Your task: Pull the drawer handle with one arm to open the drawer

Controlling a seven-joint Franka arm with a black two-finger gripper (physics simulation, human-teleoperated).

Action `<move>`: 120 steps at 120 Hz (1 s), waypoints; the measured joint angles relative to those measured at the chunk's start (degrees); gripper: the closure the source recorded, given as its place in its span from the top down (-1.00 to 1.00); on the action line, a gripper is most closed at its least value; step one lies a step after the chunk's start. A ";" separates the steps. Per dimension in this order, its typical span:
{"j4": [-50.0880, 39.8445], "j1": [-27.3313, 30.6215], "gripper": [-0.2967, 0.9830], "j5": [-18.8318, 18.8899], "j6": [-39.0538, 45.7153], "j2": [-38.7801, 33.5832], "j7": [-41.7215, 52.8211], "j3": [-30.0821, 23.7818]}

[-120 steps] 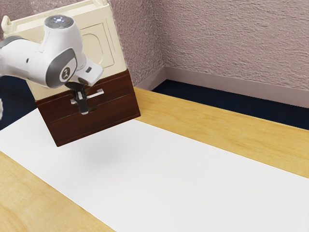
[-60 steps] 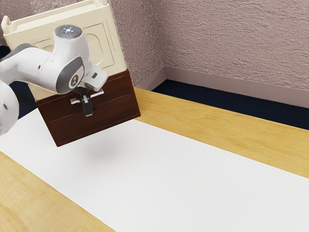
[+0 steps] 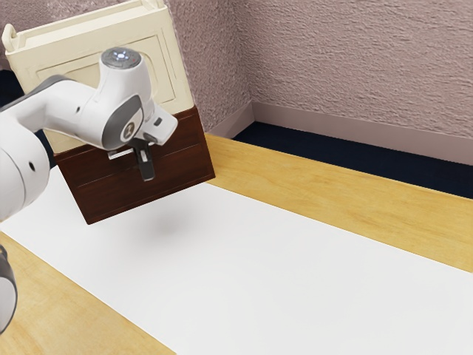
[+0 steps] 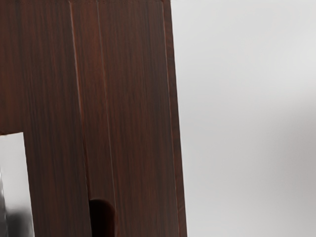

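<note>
- Basically, the gripper (image 3: 148, 174) had shifted toward the exterior view's right over the last second, across the handle (image 3: 122, 154) and slightly lower; arm (image 3: 89, 111) had swung along with it.
- Handle hadn't moved with it: same spot on the upper dark front of the cabinet (image 3: 46, 72), with its exterior-view-left end in sight and the rest behind the gripper and hand.
- Drawer (image 3: 83, 166) looked shut, front flush with the lower panel (image 3: 103, 202), no gap seen.
- Cabinet was toward the exterior view's left, near the far edge of the tabletop (image 3: 318, 203), its lower edge seen against the white strip (image 3: 259, 259).
- Gripper state: couldn't tell whether apart, together or clamped on the handle; contact unclear too.
- For the task: motion had probably run along or off the handle, so likely no pull achieved.
- Next step, judged: line up again on the handle, get a sure hold, then draw straight out from the front.
- Risk: sliding off the handle's end.
</note>
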 joint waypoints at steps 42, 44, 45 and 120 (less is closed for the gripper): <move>-2.97 -1.02 0.51 -0.09 0.31 -2.50 -0.01 -0.32; -3.39 -1.15 0.51 -0.08 0.31 -2.87 0.00 -0.31; -3.59 -1.21 0.50 -0.08 0.31 -3.09 0.00 -0.31; -14.94 -5.30 0.51 0.55 0.16 -13.07 0.18 -0.16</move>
